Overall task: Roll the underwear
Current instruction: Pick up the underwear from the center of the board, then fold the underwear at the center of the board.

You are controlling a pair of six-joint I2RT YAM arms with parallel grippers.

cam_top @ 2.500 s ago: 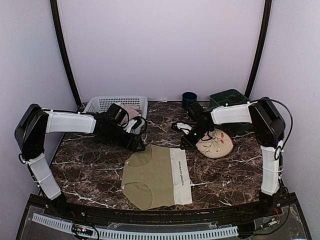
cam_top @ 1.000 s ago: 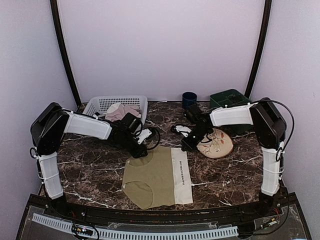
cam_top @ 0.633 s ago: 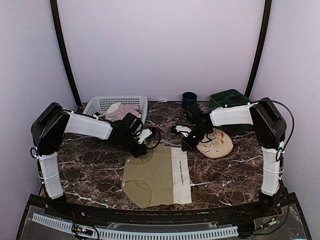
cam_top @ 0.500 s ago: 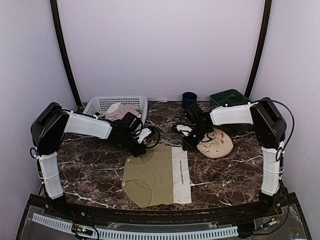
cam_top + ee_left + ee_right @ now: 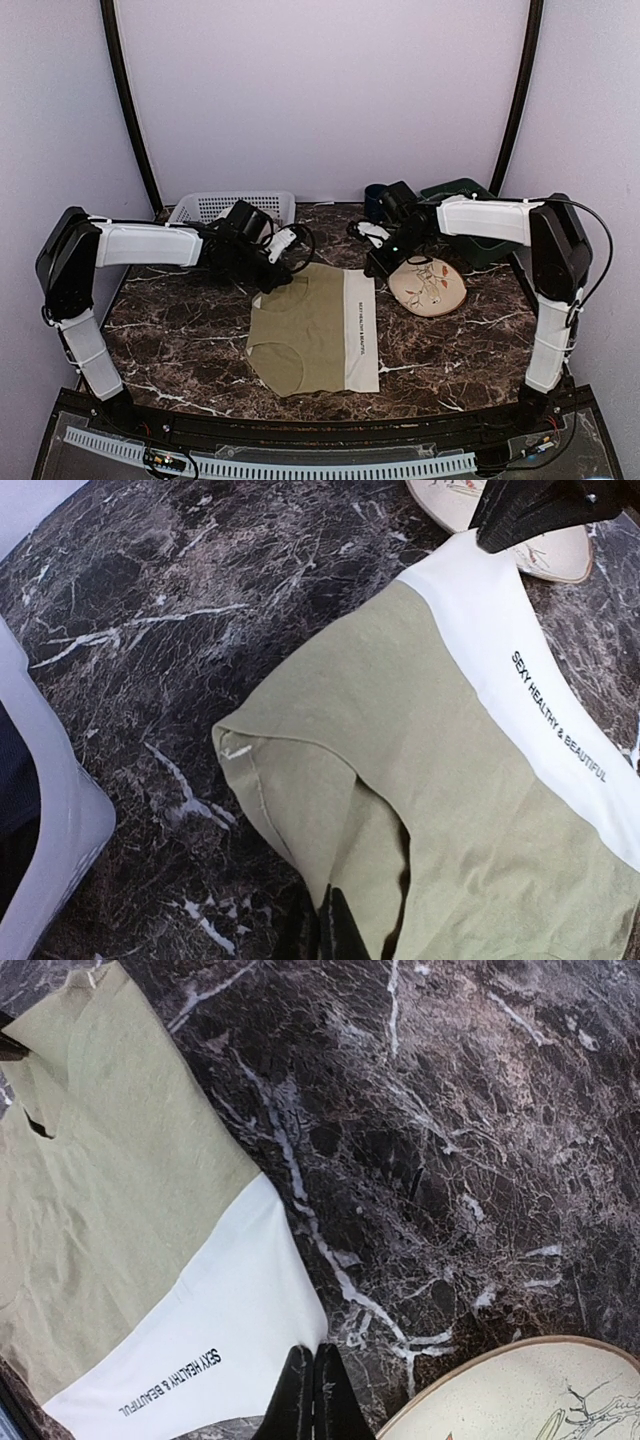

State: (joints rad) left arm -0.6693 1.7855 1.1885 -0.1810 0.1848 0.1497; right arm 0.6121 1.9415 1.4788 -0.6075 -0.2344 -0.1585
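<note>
toward the near edge of the tabletop, about midway along it, the underwear [image 5: 310, 335] lay spread, its cream waistband [image 5: 361, 330] facing the right edge. at the cloth's far side the left gripper [image 5: 268, 290] was clenched on the olive corner, and the right gripper [image 5: 374, 268] pinched the waistband corner. soft, light, limp stuff (likely to sag between holds), so both far corners looked the best grip for rolling evenly. beyond, a basket [image 5: 205, 207] sat at the far left corner.
</note>
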